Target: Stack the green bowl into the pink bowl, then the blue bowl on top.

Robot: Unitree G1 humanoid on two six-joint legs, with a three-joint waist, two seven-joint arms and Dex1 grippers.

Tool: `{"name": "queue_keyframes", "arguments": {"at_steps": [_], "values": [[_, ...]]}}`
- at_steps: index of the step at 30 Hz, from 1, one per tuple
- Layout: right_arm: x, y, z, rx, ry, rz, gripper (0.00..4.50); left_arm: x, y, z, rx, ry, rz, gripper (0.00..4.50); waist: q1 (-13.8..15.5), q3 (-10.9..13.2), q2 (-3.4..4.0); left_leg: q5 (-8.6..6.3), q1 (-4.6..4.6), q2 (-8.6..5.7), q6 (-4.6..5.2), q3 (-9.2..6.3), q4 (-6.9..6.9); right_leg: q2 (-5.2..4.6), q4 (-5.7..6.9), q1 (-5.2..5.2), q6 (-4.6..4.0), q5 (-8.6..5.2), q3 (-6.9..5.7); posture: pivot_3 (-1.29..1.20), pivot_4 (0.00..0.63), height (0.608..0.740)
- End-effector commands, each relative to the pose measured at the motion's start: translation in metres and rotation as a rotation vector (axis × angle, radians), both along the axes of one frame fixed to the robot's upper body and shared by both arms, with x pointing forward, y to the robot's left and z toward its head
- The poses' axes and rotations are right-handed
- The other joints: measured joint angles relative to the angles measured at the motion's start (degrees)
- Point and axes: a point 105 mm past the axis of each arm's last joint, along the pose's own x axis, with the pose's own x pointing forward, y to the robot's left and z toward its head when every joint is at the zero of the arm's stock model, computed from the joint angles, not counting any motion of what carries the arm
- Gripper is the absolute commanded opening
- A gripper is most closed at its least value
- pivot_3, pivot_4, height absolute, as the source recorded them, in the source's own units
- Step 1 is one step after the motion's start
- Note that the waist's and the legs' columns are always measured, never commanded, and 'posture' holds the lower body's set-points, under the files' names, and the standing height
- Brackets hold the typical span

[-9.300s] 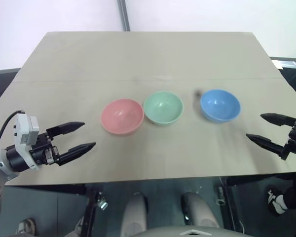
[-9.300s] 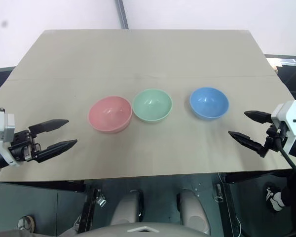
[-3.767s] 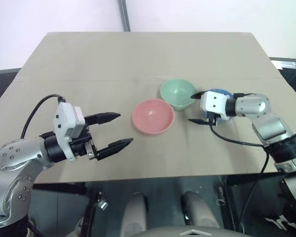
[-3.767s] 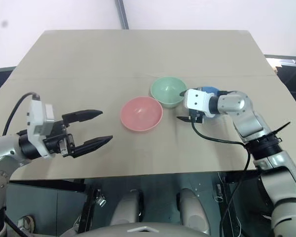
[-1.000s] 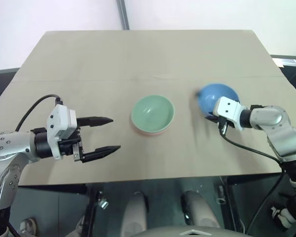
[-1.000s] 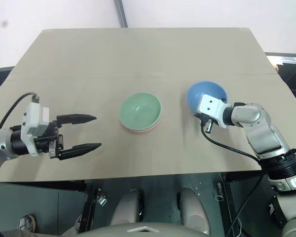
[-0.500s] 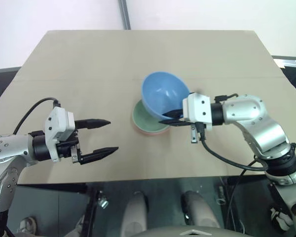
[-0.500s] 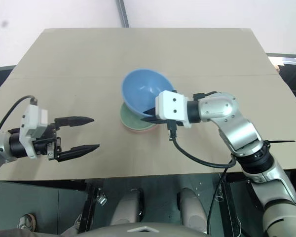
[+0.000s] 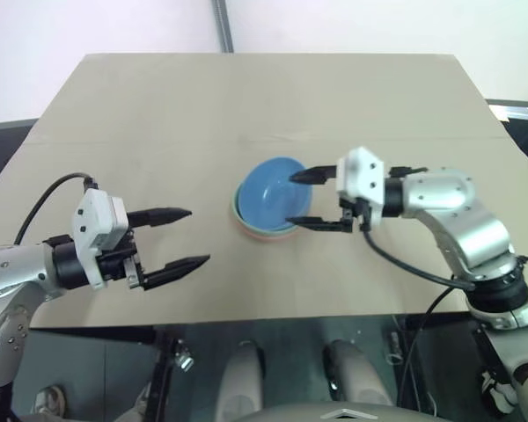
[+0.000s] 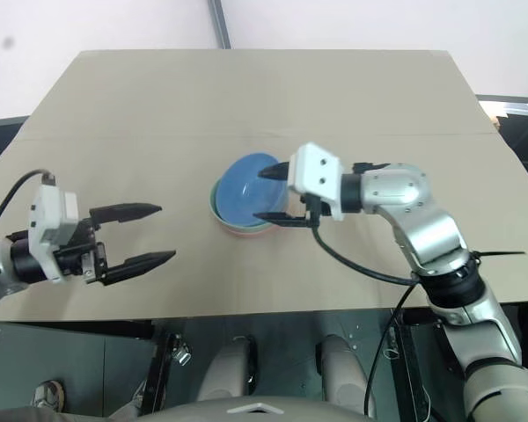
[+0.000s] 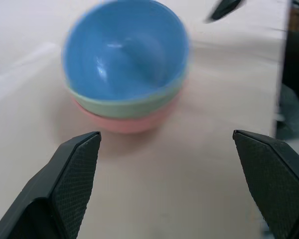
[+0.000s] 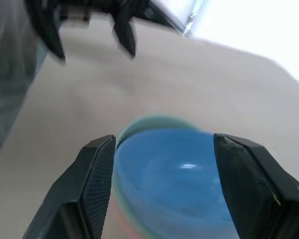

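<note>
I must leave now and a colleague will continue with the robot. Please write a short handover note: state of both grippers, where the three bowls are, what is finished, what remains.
Left gripper: open, empty, hovering over the table to the left of the bowls.
Right gripper: open, its fingers on either side of the stack's right edge, gripping nothing.
Bowls: the blue bowl sits in the green bowl, which sits in the pink bowl, near the table's middle.
Done: all three bowls are nested in the right order.
Left: draw the right gripper clear without knocking the stack, then check that the blue bowl sits level.
</note>
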Motion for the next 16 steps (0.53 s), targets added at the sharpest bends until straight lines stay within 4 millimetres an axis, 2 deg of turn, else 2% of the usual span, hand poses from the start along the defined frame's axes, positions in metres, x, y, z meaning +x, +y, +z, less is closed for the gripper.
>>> {"name": "queue_keyframes", "arguments": {"at_steps": [1, 2, 4, 5, 7, 10, 16], "values": [[-0.014, -0.036, 0.016, 0.095, 0.11, -0.082, 3.46, 0.003, 0.002, 0.01, -0.002, -0.069, 0.017, 4.5, 0.1, 0.0, -0.01, 0.0, 0.0, 0.0, 0.0, 0.0, 0.0, 0.0, 0.0, 0.0, 0.0, 0.0, 0.0, 0.0, 0.15, 0.74], [-0.018, -0.05, 0.012, 0.093, 0.162, -0.117, 3.46, 0.003, 0.004, 0.01, 0.001, -0.061, 0.02, 4.5, 0.2, 0.0, -0.01, 0.0, -0.01, 0.0, 0.0, -0.02, 0.0, -0.01, -0.02, 0.02, 0.0, 0.0, -0.03, 0.0, 0.15, 0.74], [-0.022, -0.065, 0.008, 0.087, 0.204, -0.175, 3.46, 0.002, 0.005, 0.01, -0.006, -0.049, 0.016, 4.5, 0.2, 0.0, -0.01, 0.0, -0.02, -0.03, 0.0, -0.02, -0.02, -0.05, -0.11, 0.06, 0.0, 0.0, -0.03, 0.0, 0.15, 0.74], [-0.024, -0.075, 0.003, 0.064, 0.215, -0.222, 3.99, 0.001, 0.005, 0.01, -0.011, -0.046, 0.012, 4.5, 0.1, 0.0, -0.01, 0.0, -0.01, -0.04, 0.01, 0.01, -0.02, -0.06, -0.15, 0.07, 0.0, 0.0, -0.02, 0.0, 0.15, 0.74], [-0.028, -0.087, -0.003, 0.032, 0.219, -0.29, 4.46, 0.0, 0.006, 0.01, -0.023, -0.036, 0.007, 4.5, -0.3, 0.0, -0.01, 0.0, 0.02, -0.03, 0.01, 0.01, -0.06, -0.04, -0.16, 0.06, 0.01, 0.0, -0.01, 0.0, 0.15, 0.74], [-0.03, -0.097, -0.003, 0.029, 0.193, -0.384, 4.46, -0.001, 0.008, 0.01, -0.034, -0.014, -0.003, 4.5, -0.4, 0.0, 0.0, 0.0, 0.08, -0.01, 0.01, 0.0, -0.13, 0.01, -0.15, 0.05, 0.01, -0.01, 0.03, 0.0, 0.15, 0.74], [-0.038, -0.111, -0.011, -0.009, 0.211, -0.442, 4.46, -0.001, 0.011, 0.008, -0.048, 0.031, 0.001, 4.5, -0.2, 0.0, -0.06, 0.0, 0.04, -0.02, 0.01, 0.0, -0.11, -0.02, -0.24, 0.08, 0.03, 0.0, 0.02, 0.0, 0.15, 0.74]]}}
